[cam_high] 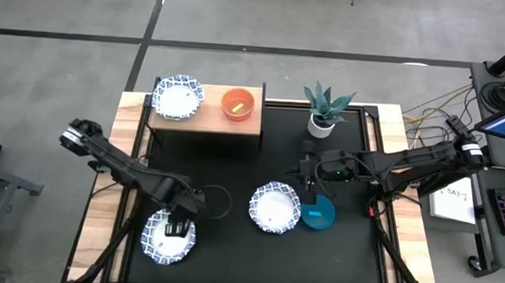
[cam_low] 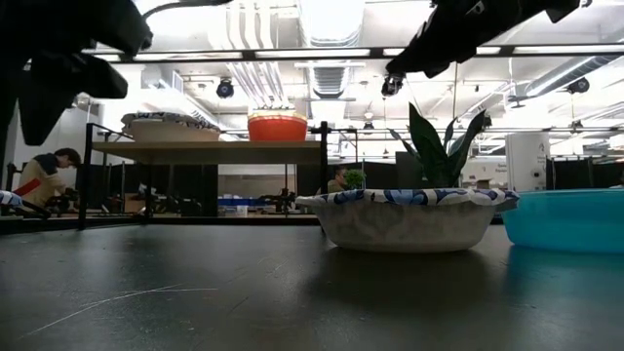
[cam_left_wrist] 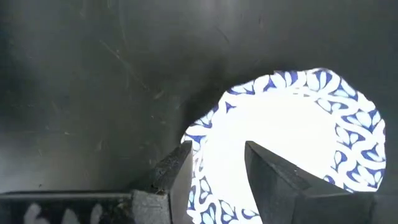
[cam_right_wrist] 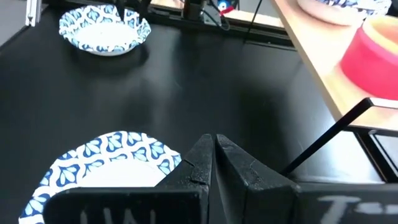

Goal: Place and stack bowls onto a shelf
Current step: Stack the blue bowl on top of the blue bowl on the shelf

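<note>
On light-wood shelf [cam_high: 206, 122]: 1 blue-rimmed white bowl [cam_high: 178, 97] + red bowl [cam_high: 237, 104]; left gripper [cam_high: 177, 229] straddles rim of third bowl [cam_high: 168, 238], fingers apart; right gripper [cam_high: 308, 192] clenched, empty, over fourth bowl [cam_high: 274, 207]; teal bowl [cam_high: 318, 216] remains.

Evenly lit from overhead in the high view, with soft, short shadows on the black mat [cam_high: 232, 201]. Backlit at table height by bright ceiling strip lights [cam_low: 331, 19], turning both arms into silhouettes. Blown out to pure white inside the patterned bowl [cam_left_wrist: 292, 143] under the left wrist. Blurred on the nearest dark fingers [cam_right_wrist: 205, 168].
</note>
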`<state>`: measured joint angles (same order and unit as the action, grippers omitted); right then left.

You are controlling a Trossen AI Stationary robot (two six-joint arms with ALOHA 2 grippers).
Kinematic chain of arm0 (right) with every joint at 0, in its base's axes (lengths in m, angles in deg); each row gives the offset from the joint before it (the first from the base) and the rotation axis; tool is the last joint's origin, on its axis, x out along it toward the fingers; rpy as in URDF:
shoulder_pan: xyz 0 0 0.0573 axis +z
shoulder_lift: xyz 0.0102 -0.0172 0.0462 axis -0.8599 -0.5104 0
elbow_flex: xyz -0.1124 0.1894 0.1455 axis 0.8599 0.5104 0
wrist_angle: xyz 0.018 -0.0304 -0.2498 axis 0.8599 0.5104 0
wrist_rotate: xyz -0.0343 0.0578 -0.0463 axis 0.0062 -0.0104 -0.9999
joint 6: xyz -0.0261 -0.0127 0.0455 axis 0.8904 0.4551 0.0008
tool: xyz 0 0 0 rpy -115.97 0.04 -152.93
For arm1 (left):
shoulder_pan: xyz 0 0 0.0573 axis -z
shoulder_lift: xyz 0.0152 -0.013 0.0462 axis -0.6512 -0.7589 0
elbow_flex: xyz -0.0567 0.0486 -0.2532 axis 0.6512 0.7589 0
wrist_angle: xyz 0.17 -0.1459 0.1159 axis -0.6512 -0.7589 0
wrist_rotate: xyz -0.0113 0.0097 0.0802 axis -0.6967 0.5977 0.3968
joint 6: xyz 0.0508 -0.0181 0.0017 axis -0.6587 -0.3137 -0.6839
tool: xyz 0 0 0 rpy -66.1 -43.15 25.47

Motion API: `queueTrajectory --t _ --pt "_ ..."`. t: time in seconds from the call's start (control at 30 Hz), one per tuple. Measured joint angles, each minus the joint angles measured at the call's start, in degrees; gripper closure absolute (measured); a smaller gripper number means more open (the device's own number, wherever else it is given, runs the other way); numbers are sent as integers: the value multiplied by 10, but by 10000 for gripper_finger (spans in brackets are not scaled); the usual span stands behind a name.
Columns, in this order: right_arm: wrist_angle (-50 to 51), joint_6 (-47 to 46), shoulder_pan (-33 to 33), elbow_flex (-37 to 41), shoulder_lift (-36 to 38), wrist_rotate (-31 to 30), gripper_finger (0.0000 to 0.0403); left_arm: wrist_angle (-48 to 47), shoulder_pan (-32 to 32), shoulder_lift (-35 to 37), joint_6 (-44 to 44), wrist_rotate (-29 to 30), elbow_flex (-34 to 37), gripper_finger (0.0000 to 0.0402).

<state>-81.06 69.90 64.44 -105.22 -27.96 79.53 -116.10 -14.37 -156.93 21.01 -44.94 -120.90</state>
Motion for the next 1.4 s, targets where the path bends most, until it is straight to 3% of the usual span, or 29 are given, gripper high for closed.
queueTrajectory --t 0.37,0.67,0.83,1.0,1.23,1.4 --pt "2 4 0 2 -13 13 394 6 2 3 30 -25 52 267" --pt "1 7 0 5 -13 13 394 40 6 2 6 -32 102 190" --pt "1 5 0 7 -13 13 394 101 6 2 -13 -29 138 179" --pt "1 5 0 8 -13 13 394 140 6 2 -8 -29 167 218" --pt "1 5 0 8 -13 13 394 140 5 3 -4 -57 163 384" --pt "1 5 0 8 -13 13 394 135 5 12 2 -67 131 397"
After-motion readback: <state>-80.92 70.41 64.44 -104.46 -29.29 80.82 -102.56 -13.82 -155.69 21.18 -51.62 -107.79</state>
